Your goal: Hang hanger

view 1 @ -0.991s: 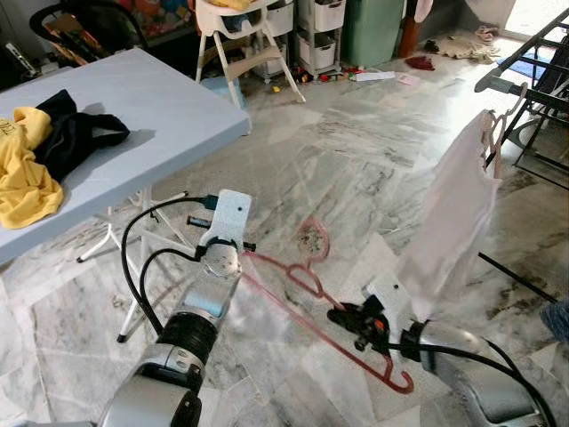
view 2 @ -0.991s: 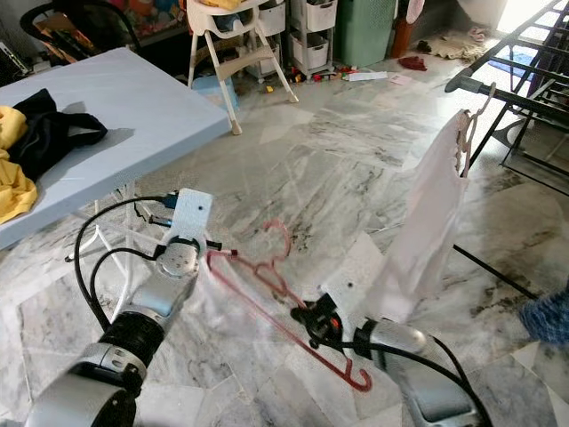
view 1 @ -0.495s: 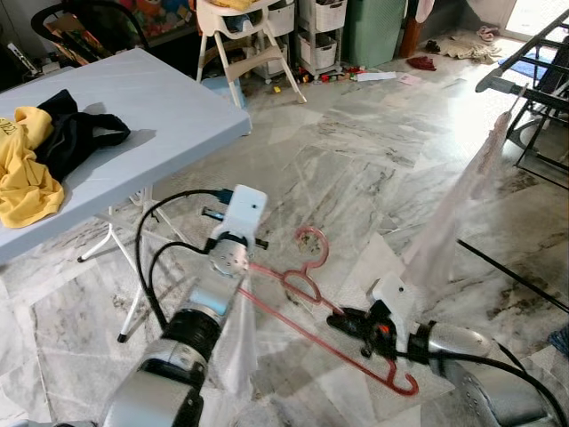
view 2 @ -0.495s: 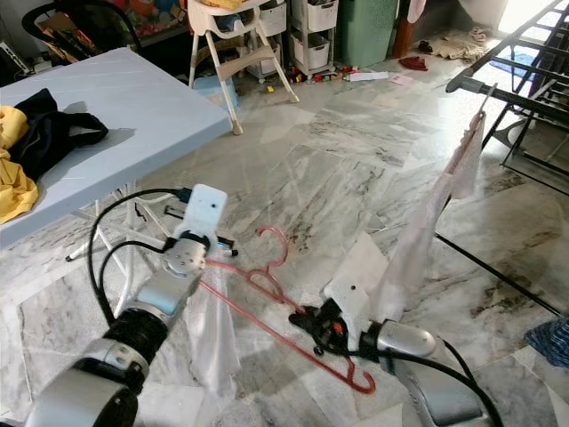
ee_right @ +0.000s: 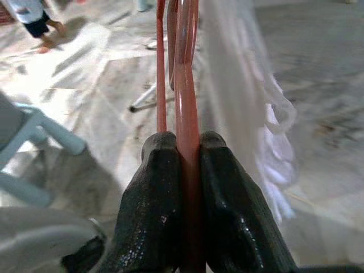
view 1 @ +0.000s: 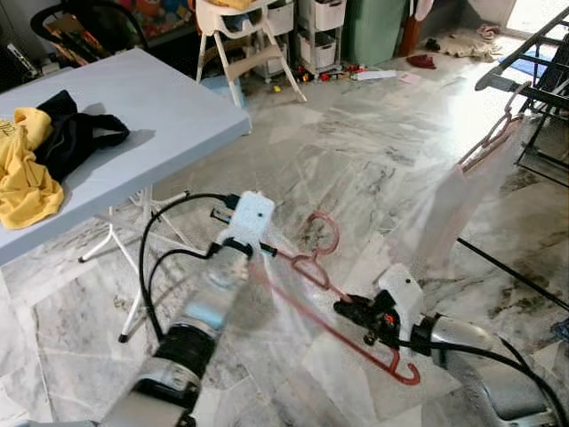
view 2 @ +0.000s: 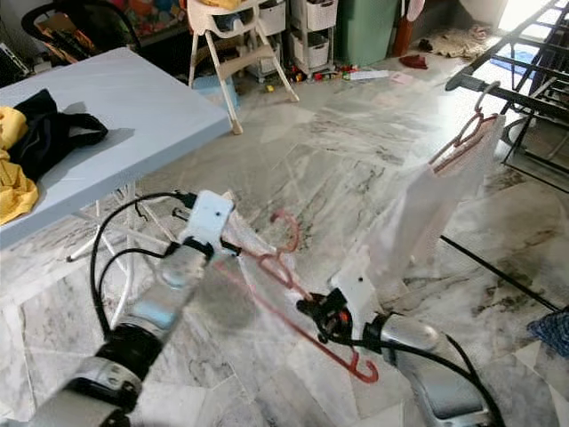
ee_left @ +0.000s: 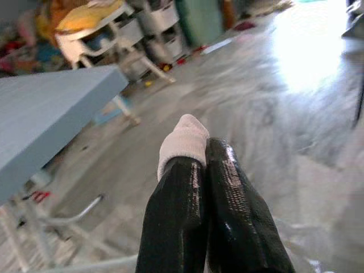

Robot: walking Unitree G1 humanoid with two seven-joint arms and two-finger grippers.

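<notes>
A red hanger (view 1: 331, 294) hangs slantwise over the floor between my two arms, its hook (view 1: 325, 233) upward. My right gripper (view 1: 353, 310) is shut on its upper sloping arm, and the fingers (ee_right: 162, 187) clamp the red wire (ee_right: 186, 108). My left gripper (view 1: 269, 253) is at the hanger's upper end, with its fingers (ee_left: 187, 205) shut on a bit of white cloth (ee_left: 183, 141). A thin white garment (view 1: 276, 294) lies blurred over the hanger. At the right, a second pink hanger (view 1: 487, 140) with a white garment (view 1: 449, 218) hangs tilted on the drying rack (view 1: 524, 76).
A blue-grey table (view 1: 142, 98) at the left holds yellow clothes (view 1: 25, 178) and black clothes (view 1: 76, 133); its white legs (view 1: 133, 267) stand near my left arm. A high chair (view 1: 242, 40), drawers and a green bin (view 1: 373, 31) stand at the back. The rack's floor bar (view 1: 507, 271) crosses at the right.
My left gripper has moved right along the hanger, and the white cloth that hung below it is now a blur over the hanger. The garment on the rack has swung to a tilt.
</notes>
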